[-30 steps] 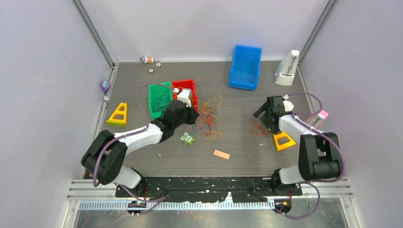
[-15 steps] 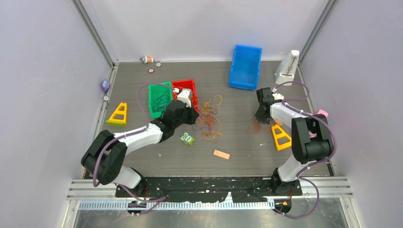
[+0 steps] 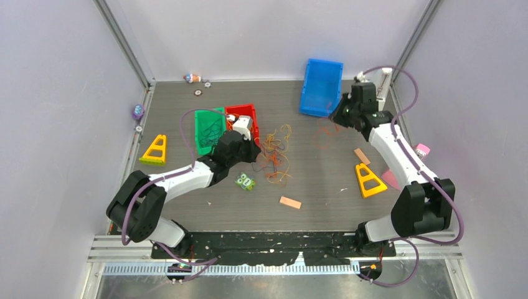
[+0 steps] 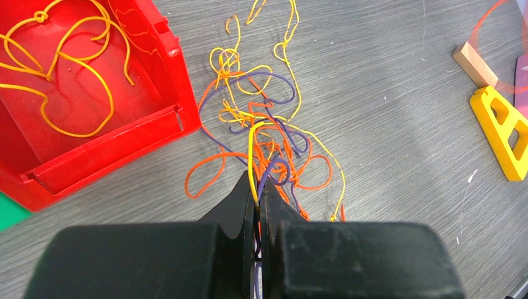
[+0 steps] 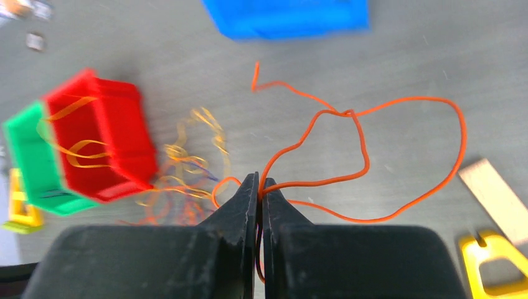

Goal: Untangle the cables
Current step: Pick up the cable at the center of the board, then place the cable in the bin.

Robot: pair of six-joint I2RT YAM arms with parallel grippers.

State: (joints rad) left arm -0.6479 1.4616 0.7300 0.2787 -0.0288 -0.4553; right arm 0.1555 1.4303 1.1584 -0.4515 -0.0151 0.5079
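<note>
A tangle of orange, yellow and purple cables [image 3: 274, 157] lies on the grey table right of the red bin [image 3: 248, 114]. My left gripper [image 3: 255, 151] sits at the tangle's left edge, shut on a yellow and a purple strand [image 4: 251, 156] that run between its jaws [image 4: 258, 182]. My right gripper [image 3: 342, 116] is up near the blue bin [image 3: 322, 87], shut on a single orange cable [image 5: 361, 143]. That cable loops out loose beyond the tips [image 5: 260, 184] and hangs above the table [image 3: 324, 131]. Yellow cables [image 4: 68, 75] lie in the red bin.
A green bin [image 3: 208, 131] holding dark strands stands beside the red one. Yellow triangle frames [image 3: 368, 180] [image 3: 154, 149], two wooden blocks [image 3: 290, 202] [image 3: 362, 156], a small green toy [image 3: 245, 181] and a white object [image 3: 381, 84] at the back right are scattered about.
My right gripper shut on the orange cable near the yellow triangle and carried it back and up toward the blue bin. The left arm has stayed put.
</note>
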